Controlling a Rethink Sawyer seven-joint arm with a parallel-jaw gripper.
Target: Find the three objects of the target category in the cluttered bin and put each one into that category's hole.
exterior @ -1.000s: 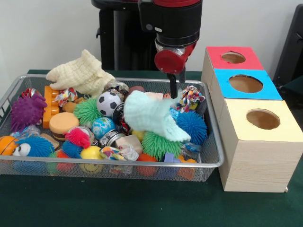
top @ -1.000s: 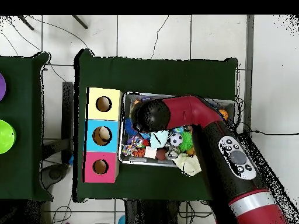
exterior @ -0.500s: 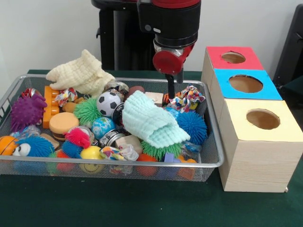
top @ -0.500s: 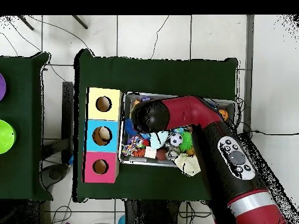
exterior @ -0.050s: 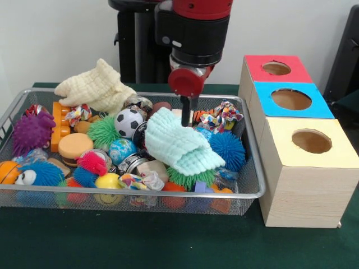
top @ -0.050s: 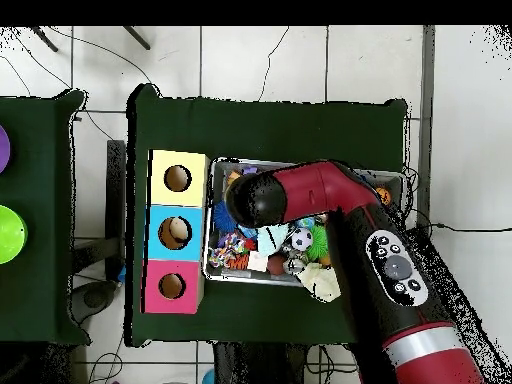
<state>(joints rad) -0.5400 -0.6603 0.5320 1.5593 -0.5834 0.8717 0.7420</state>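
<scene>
Currently your gripper (exterior @ -0.050s: 185, 116) hangs just above the mint cloth (exterior @ -0.050s: 182, 142); whether it's open I cannot tell. Cloth looks soft, light, floppy: pinch a raised fold directly beneath.

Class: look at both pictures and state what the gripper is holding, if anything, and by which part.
Nothing visibly held: the gripper hangs above the mint cloth, which lies on the toys.

A wire bin (exterior @ -0.050s: 247, 188) on the green table is full of toys. A soft mint-green cloth (exterior @ -0.050s: 182, 143) lies on top of the pile, and a cream cloth (exterior @ -0.050s: 95, 85) hangs over the back rim. Beside the bin stand three boxes with holes: red (exterior @ -0.050s: 276, 68), blue (exterior @ -0.050s: 290, 99) and yellow (exterior @ -0.050s: 311, 141).
</scene>
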